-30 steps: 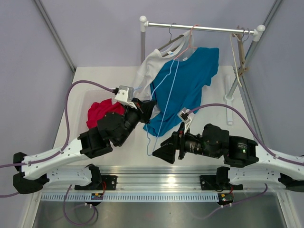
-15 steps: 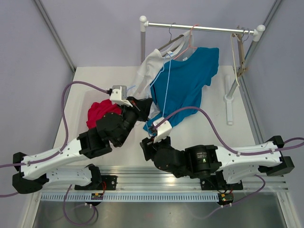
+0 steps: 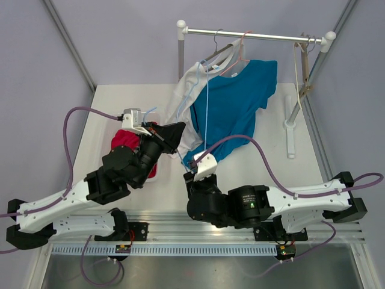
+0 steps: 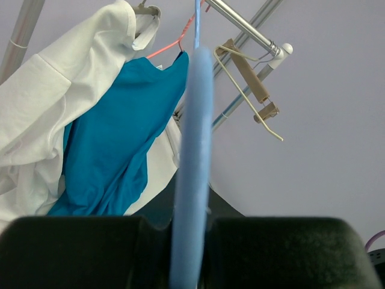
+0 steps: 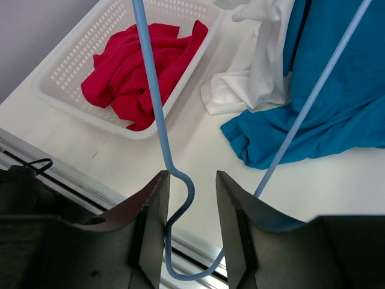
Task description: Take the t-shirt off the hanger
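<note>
A teal t-shirt and a white t-shirt hang from hangers on the rail and drape onto the table. My left gripper is shut on a bare light-blue wire hanger; in the left wrist view the wire stands pinched between the jaws of that gripper. My right gripper is open. In the right wrist view its jaws stand either side of the blue hanger's shoulder end, which touches the left finger.
A white basket with a red garment sits at the table's left. A wooden hanger hangs at the rail's right end. The rack's posts stand at the back, and a metal rail runs along the near edge.
My right arm turned its gripper, and its open jaws now stand around the hanger's shoulder end. My left gripper moved left with the blue hanger.
</note>
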Action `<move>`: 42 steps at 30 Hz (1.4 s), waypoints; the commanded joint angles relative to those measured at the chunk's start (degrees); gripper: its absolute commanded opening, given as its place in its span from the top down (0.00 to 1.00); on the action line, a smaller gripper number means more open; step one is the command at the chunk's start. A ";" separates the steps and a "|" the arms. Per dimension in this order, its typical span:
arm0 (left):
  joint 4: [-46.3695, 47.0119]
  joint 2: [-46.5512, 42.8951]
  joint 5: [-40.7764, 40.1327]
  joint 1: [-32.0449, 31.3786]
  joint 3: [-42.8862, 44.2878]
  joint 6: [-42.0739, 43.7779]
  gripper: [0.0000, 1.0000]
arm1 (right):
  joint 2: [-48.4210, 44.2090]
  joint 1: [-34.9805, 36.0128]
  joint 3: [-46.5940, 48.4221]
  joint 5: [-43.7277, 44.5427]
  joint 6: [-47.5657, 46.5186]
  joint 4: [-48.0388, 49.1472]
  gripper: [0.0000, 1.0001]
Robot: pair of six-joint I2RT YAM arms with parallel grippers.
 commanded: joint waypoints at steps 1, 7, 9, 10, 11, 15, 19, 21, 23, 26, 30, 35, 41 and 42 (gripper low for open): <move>3.74 -0.33 -0.74 -0.40 -0.32 -2.99 1.00 | -1.07 0.58 0.81 4.08 -0.52 3.06 0.59; 3.74 -0.07 0.05 -0.40 -0.49 -3.08 1.00 | -3.70 0.58 -0.69 2.76 1.57 3.17 1.00; 3.92 -0.24 1.10 -0.40 -0.58 -2.82 0.97 | -5.73 0.58 -2.10 0.75 2.71 5.62 1.00; 4.18 -0.16 1.80 -0.32 -0.32 -1.42 0.88 | -8.70 0.58 -4.54 -0.14 2.81 7.11 1.00; 4.18 0.11 3.46 -0.32 0.03 -0.71 0.77 | -10.47 0.58 -5.96 -2.06 3.68 8.43 1.00; 4.10 -0.15 8.91 -0.40 2.14 1.93 0.28 | -20.83 0.58 -13.87 -9.08 6.40 17.82 1.00; 4.18 -2.61 12.79 -0.32 2.58 3.24 0.18 | -30.06 0.58 -18.35 -14.29 10.01 18.99 1.00; 4.10 -4.54 14.72 -0.32 2.32 3.77 0.16 | -31.66 0.67 -19.41 -14.12 11.68 18.47 1.00; 3.66 -5.86 16.12 -0.40 2.06 4.56 0.13 | -32.89 0.67 -20.21 -12.81 13.34 16.89 1.00; 1.21 -8.76 18.24 -0.32 0.91 6.32 0.11 | -34.82 0.67 -20.56 -9.30 18.34 13.11 1.00; -3.01 -13.68 18.42 -0.40 -1.81 8.26 0.11 | -37.81 0.76 -21.27 -5.60 19.33 11.00 1.00; -9.94 -22.19 16.05 -0.32 -6.38 9.05 0.09 | -39.04 0.76 -17.31 -2.17 23.35 3.36 1.00; -14.09 -30.21 10.87 -0.40 -11.29 7.73 0.08 | -48.62 0.76 -23.01 -1.38 30.38 1.42 1.00; -14.10 -31.43 10.60 -0.32 -11.65 7.56 0.08 | -50.11 0.76 -24.42 -1.03 31.54 0.02 1.00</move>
